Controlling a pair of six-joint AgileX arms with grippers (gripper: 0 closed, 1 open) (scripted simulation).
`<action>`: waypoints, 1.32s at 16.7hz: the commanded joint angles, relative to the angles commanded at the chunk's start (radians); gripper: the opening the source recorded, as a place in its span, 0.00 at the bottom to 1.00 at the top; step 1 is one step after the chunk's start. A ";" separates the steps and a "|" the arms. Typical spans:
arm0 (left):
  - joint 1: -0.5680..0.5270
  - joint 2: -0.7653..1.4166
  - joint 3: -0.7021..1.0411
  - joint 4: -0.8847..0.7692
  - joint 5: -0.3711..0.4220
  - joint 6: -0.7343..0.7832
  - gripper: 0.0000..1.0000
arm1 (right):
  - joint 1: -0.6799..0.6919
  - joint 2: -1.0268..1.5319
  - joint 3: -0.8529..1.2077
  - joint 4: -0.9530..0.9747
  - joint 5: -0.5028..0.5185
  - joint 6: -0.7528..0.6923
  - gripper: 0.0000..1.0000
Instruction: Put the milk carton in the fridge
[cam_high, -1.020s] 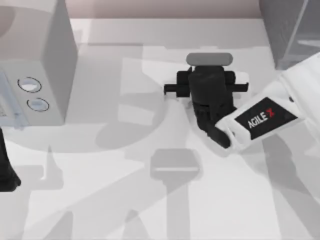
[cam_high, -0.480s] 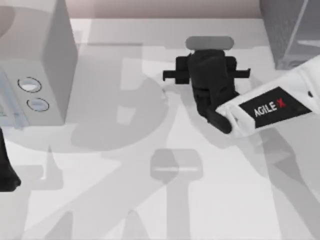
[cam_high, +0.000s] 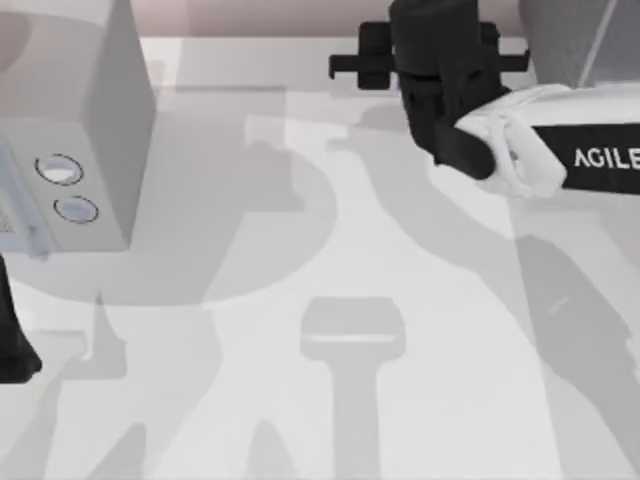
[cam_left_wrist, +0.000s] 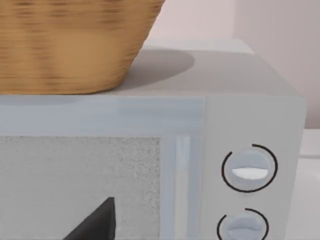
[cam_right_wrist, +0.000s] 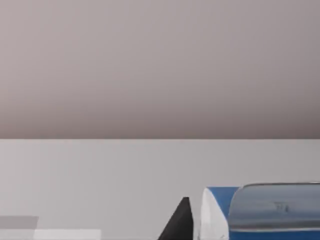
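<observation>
My right gripper (cam_high: 430, 62) hovers near the table's far edge, just left of the fridge (cam_high: 585, 50), the dark grey cabinet in the far right corner. In the right wrist view the milk carton (cam_right_wrist: 220, 215), blue with a white edge, sits right beside one dark fingertip (cam_right_wrist: 181, 220), and the gripper is shut on it. Seen from above, the gripper body hides the carton. My left gripper (cam_high: 12, 345) is parked at the table's left edge.
A light grey box with two round dials (cam_high: 70, 150) stands at the far left; in the left wrist view its front (cam_left_wrist: 150, 175) is close, with a woven basket (cam_left_wrist: 70, 45) on top. The white tabletop (cam_high: 330, 300) lies between the arms.
The right gripper has carried the carton from mid-table toward the far edge and slightly right, nearer the fridge. The left arm has not moved.
</observation>
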 joint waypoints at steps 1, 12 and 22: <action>0.000 0.000 0.000 0.000 0.000 0.000 1.00 | 0.000 -0.005 0.001 -0.005 0.000 0.000 0.00; 0.000 0.000 0.000 0.000 0.000 0.000 1.00 | -0.094 -0.295 -0.273 -0.028 -0.174 -0.016 0.00; 0.000 0.000 0.000 0.000 0.000 0.000 1.00 | -0.379 -1.402 -1.005 -0.185 -0.493 -0.109 0.00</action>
